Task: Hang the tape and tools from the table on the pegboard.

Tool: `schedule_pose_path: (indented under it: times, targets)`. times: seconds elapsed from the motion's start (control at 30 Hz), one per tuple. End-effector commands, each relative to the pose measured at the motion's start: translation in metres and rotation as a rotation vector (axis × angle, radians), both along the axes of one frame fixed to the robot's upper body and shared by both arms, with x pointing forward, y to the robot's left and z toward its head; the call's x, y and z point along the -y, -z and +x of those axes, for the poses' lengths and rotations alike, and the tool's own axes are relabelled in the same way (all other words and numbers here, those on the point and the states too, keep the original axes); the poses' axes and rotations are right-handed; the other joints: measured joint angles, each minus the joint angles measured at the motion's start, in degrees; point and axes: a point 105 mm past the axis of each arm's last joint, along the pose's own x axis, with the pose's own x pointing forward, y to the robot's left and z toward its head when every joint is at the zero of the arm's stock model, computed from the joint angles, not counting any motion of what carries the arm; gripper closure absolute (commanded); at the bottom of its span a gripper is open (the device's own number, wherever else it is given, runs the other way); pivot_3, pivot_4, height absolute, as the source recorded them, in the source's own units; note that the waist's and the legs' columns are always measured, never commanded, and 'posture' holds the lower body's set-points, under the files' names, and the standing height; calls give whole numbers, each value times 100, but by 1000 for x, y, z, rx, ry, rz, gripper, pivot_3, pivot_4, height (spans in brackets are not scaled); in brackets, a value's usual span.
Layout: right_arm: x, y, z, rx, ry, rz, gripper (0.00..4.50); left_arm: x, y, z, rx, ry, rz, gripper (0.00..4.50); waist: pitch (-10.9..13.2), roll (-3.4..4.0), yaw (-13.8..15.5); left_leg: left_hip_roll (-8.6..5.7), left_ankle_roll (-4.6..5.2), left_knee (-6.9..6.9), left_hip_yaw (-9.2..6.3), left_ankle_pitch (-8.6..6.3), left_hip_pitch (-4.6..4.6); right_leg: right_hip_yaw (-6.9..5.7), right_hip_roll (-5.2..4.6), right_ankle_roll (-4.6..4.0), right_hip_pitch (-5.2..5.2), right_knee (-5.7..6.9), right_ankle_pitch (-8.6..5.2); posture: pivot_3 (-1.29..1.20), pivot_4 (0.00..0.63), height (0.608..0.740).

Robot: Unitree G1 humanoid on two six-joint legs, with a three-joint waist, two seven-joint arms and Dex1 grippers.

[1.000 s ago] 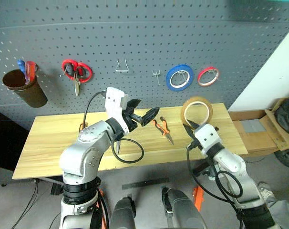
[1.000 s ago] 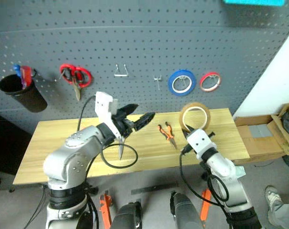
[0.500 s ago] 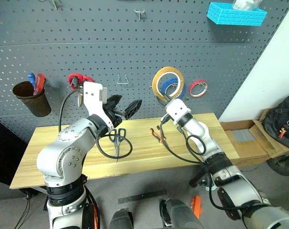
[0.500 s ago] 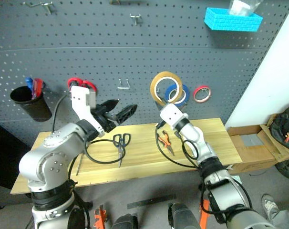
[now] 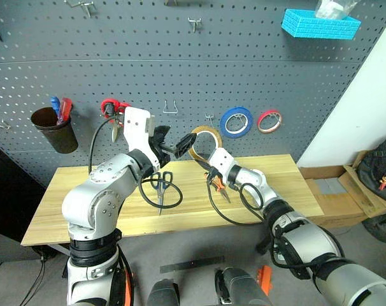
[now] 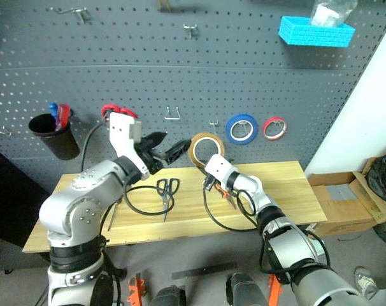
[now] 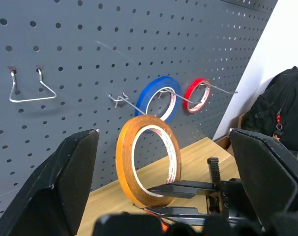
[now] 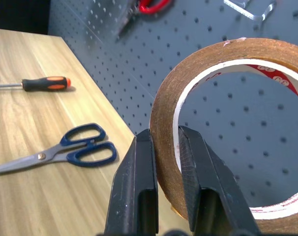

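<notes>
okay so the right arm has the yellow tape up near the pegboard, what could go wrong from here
The right pincer pinches the tape only by its lower band, so the roll could twist or slip as it goes onto a hook. The open left pincer hovers close beside the roll and might bump it. The free double hook is thin, easy to miss beside the blue roll.

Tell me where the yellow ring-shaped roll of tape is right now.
The yellow roll of tape is pinched upright in the right gripper, raised above the wooden table before the grey pegboard, just below its empty hook.
</notes>
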Motion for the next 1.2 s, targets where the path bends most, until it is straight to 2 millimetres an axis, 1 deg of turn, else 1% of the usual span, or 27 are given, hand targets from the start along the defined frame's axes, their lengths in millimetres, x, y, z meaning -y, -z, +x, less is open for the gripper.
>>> schedule_pose_path:
  times: [0.03, 0.13, 0.23, 0.43, 0.57, 0.7, 0.83, 0.97, 1.0, 1.07, 1.2]
  targets:
    - [12, -35, 17, 94, 70, 42, 4244, 3, -16, 1, 72, 10, 1, 0, -3, 2, -4, 0, 7, 0, -1, 4, 2, 0, 2, -7, 1, 0, -1, 37, 19, 740]
    - [16, -45, 20, 158, 95, 43, 4244, 2, -16, 1, 73, 11, 3, 0, -12, 8, -7, 0, 14, -1, -6, 8, 8, 5, 10, -14, 4, 1, -1, 34, 28, 740]
    - [14, -50, 16, 216, 86, 53, 4244, 2, -13, 0, 66, 13, 9, 0, -16, 10, -8, 2, 16, -5, -11, 10, 14, 9, 18, -17, 5, 3, -3, 31, 43, 740]
    - [10, -40, 11, 196, 69, 55, 4244, 7, -11, -2, 53, 29, 8, 0, -14, 12, -3, 4, 16, -10, -6, 9, 11, 15, 20, -17, 2, 3, -4, 32, 68, 740]
    - [5, -37, 11, 170, 55, 34, 4244, 9, -11, -3, 46, 41, 9, 0, -11, 16, 1, 5, 16, -10, -7, 9, 14, 14, 21, -27, 2, 4, -10, 40, 89, 740]
    - [6, -39, 14, 162, 62, 30, 4244, 11, -10, -5, 33, 49, 11, 0, 16, 39, 23, 5, 17, -9, -9, 10, 16, 14, 21, -31, 2, 5, -13, 62, 137, 740]
    - [14, -39, 21, 150, 94, -3, 4244, 8, -5, -7, 10, 24, 2, 0, 151, 72, 89, 4, 18, -9, -11, 10, 24, 17, 24, -34, 5, 6, -14, 74, 188, 740]
    - [21, -45, 28, 151, 128, -8, 4244, 9, -1, -9, -10, 29, 2, 0, 331, 90, 187, 6, 20, -11, -17, 11, 20, 20, 34, -37, -2, 9, -16, 79, 221, 740]
    - [22, -47, 29, 151, 131, -11, 4244, 9, -1, -9, -12, 29, 3, 0, 363, 91, 211, 8, 20, -12, -18, 11, 7, 19, 37, -38, -13, 9, -17, 79, 232, 740]
    - [23, -47, 31, 147, 140, -17, 4244, 9, 0, -9, -19, 25, 4, 0, 455, 90, 246, 11, 21, -13, -19, 11, 5, 19, 41, -52, -13, 9, -26, 79, 240, 740]
    - [26, -45, 34, 125, 160, -39, 4244, 10, 2, -9, -30, 21, 3, 0, 525, 91, 300, 12, 25, -29, -17, 9, -16, 18, 41, -65, -33, 8, -36, 76, 250, 740]
